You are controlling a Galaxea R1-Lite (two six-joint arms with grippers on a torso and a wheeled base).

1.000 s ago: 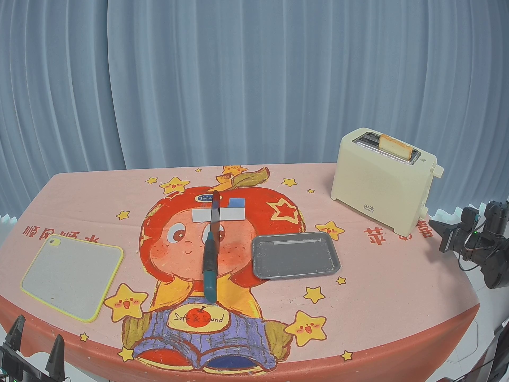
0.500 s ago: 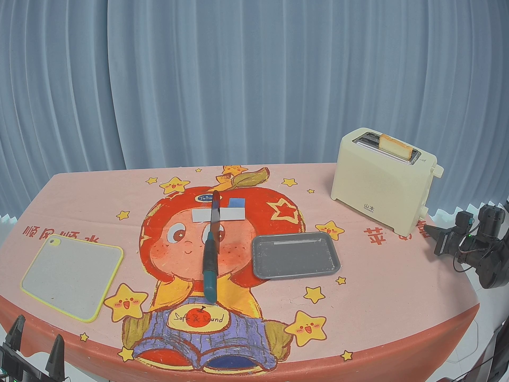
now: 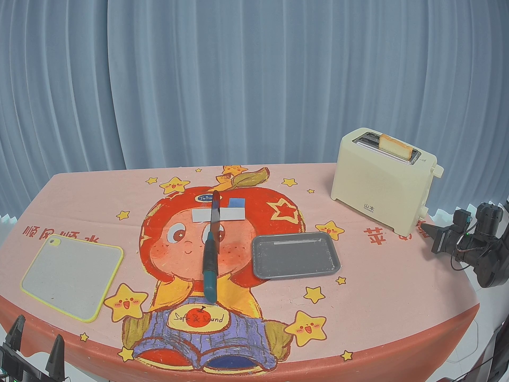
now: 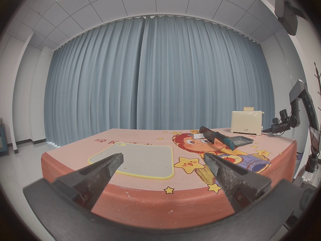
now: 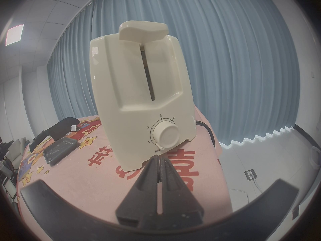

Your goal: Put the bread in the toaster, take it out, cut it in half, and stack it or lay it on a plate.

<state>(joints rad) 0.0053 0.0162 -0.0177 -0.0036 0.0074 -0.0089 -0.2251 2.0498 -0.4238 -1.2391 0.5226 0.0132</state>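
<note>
Has bread (image 3: 395, 146) standing in the toaster (image 3: 379, 187) slot. Holds right tool (image 5: 159, 161) pinched closed, empty, near toaster's knob end; left tool (image 4: 164, 161) spread wide, well apart from toaster.

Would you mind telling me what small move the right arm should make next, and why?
Probably raise the right gripper to just above the lever of the toaster, ready to press it down. The bread stands high in the slot, the lever sits at the top of its track, and the gripper, jaws shut, points low, near the dial.
</note>
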